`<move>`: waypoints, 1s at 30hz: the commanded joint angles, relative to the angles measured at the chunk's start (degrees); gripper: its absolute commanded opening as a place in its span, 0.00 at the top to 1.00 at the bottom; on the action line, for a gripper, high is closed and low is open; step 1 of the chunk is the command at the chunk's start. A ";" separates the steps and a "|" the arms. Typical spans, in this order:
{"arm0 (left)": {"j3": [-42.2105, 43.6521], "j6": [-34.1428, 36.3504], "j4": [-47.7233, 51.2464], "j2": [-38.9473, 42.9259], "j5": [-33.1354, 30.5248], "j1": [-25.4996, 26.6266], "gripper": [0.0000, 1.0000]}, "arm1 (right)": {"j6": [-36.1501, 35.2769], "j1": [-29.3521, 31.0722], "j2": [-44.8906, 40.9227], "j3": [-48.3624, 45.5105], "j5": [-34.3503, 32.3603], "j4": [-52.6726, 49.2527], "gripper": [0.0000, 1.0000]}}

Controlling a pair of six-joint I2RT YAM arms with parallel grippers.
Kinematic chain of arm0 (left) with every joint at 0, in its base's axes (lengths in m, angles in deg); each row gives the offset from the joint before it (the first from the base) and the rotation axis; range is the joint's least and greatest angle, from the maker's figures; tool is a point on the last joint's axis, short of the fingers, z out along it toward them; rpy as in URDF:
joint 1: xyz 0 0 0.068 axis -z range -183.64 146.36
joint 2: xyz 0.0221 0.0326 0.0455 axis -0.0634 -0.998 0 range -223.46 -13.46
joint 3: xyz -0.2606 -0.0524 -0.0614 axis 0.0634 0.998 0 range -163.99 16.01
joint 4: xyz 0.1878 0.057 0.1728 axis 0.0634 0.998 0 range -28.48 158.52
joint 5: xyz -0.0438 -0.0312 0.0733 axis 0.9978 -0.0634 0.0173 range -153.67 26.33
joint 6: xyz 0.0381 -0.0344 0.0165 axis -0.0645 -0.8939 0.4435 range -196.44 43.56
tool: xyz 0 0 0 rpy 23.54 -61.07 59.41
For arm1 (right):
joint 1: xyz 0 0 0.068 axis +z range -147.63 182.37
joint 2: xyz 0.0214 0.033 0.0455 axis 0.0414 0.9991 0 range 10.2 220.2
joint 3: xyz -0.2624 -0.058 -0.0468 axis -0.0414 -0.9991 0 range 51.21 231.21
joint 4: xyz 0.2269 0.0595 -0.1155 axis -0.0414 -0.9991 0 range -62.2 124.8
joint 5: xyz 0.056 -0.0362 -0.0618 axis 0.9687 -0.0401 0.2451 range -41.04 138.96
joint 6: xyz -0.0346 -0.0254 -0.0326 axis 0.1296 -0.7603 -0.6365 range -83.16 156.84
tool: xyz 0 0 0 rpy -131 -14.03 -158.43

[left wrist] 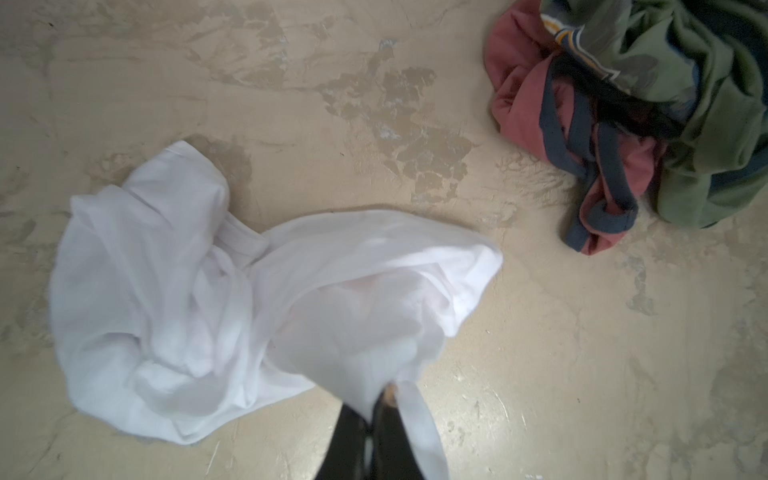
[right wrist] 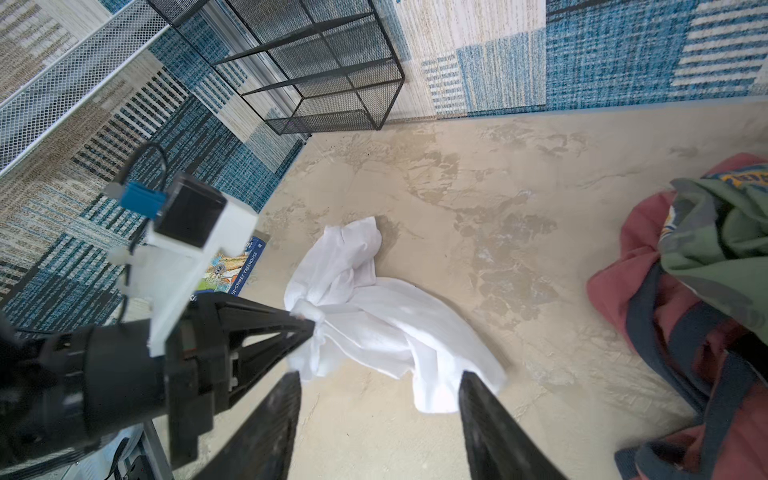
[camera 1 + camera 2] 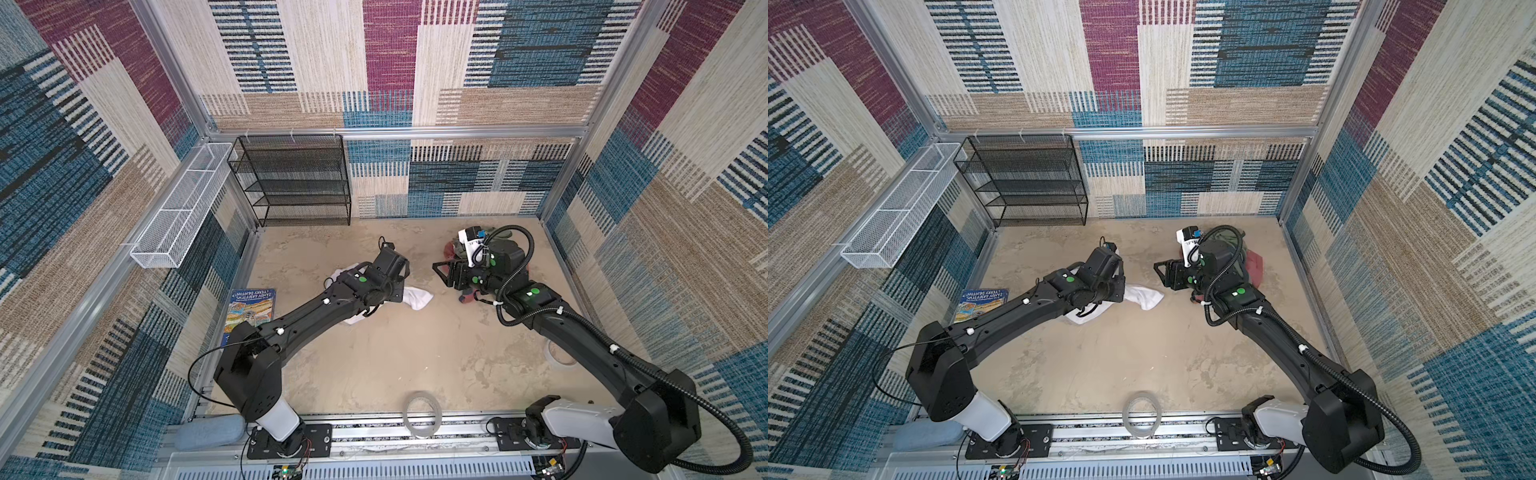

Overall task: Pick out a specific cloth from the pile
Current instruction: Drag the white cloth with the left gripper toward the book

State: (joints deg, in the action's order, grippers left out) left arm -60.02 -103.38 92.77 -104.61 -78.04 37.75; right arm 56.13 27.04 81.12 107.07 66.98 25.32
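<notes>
Your left jaws pinch the white cloth [image 1: 174, 291] on the bench [image 1: 561, 374], apart from the pile [image 1: 623, 124]; your right jaws stand wide, empty.

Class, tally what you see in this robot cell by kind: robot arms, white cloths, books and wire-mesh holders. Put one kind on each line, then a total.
robot arms: 2, the left arm and the right arm
white cloth: 1
book: 1
wire-mesh holders: 2, the black shelf and the white basket
Total: 6
</notes>
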 commanded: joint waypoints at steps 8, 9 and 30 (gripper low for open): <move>-0.82 1.71 9.59 10.21 -5.12 -6.77 1.00 | 1.42 0.03 -1.18 -0.77 0.40 2.16 0.36; -0.50 1.80 9.82 11.28 -4.64 -7.99 1.00 | 1.49 0.03 -1.29 -0.91 0.52 2.17 0.36; 3.28 -2.82 10.47 18.48 8.37 -15.66 1.00 | 2.78 0.03 -2.51 -2.90 0.82 3.40 0.36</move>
State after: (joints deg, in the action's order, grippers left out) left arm -57.20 -104.15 103.19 -87.45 -72.75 21.90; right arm 58.21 27.04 79.06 104.29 67.86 26.66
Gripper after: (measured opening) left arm 0.070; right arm 0.636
